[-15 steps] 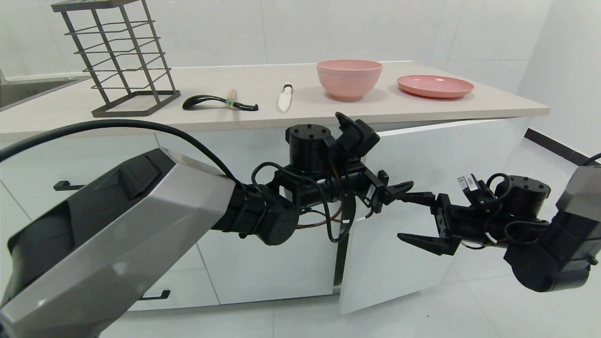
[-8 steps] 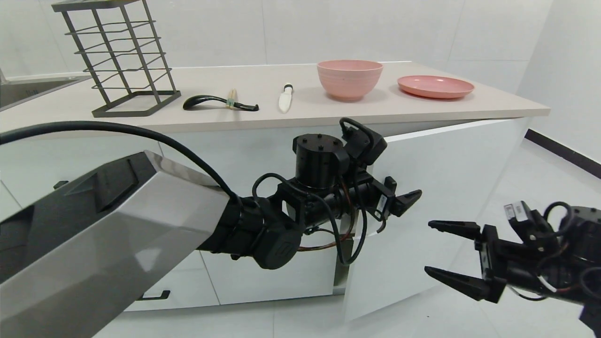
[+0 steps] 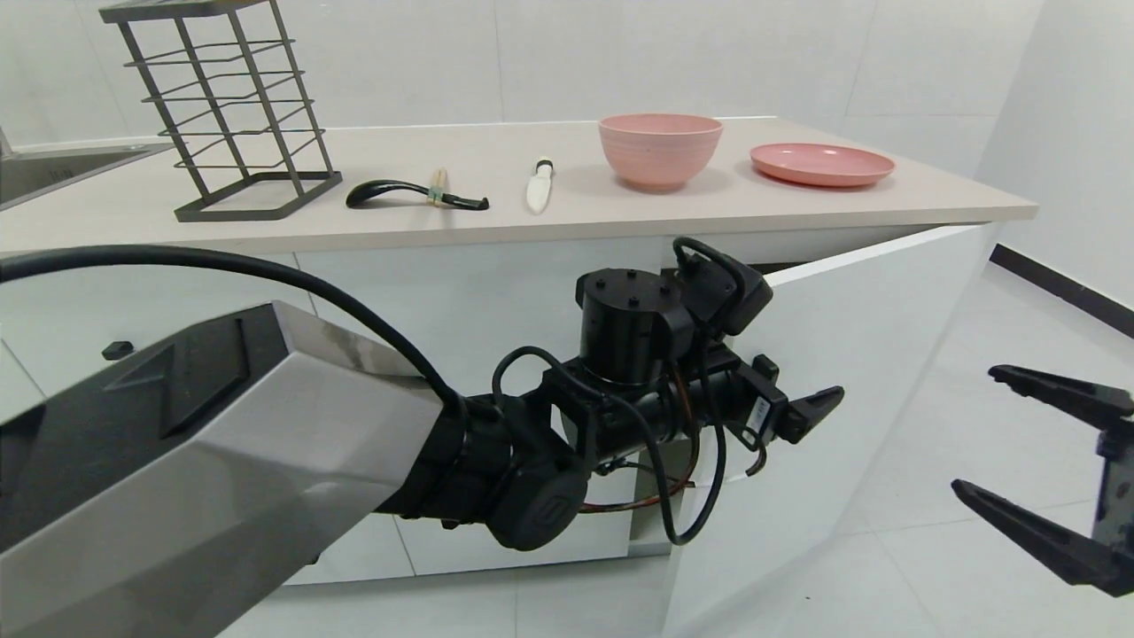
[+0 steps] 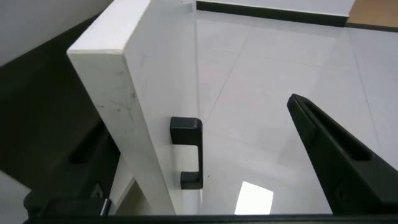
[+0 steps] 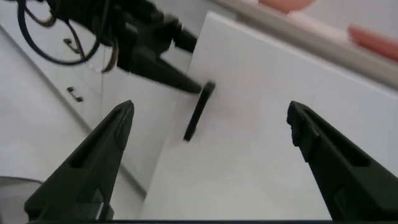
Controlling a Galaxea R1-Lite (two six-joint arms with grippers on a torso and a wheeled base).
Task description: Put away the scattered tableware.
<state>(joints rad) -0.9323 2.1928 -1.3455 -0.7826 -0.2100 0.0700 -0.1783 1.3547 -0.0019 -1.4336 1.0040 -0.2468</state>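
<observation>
pink bowl (image 3: 660,149), pink plate (image 3: 821,163), black spoon (image 3: 390,190) and white knife (image 3: 538,186) on the countertop (image 3: 496,168), well above both grippers, left gripper (image 3: 802,412) outstretched below the counter, jaws spread astride the open cabinet door (image 3: 850,354) edge, right gripper (image 3: 983,430) low beside the door, jaws wide apart

Pink bowl (image 3: 660,149) upright on the counter (image 3: 496,235), flat pink plate (image 3: 821,163) near it, to the right. Black spoon (image 3: 390,191) and small white utensil (image 3: 538,186) lie flat to the left, apart.
</observation>
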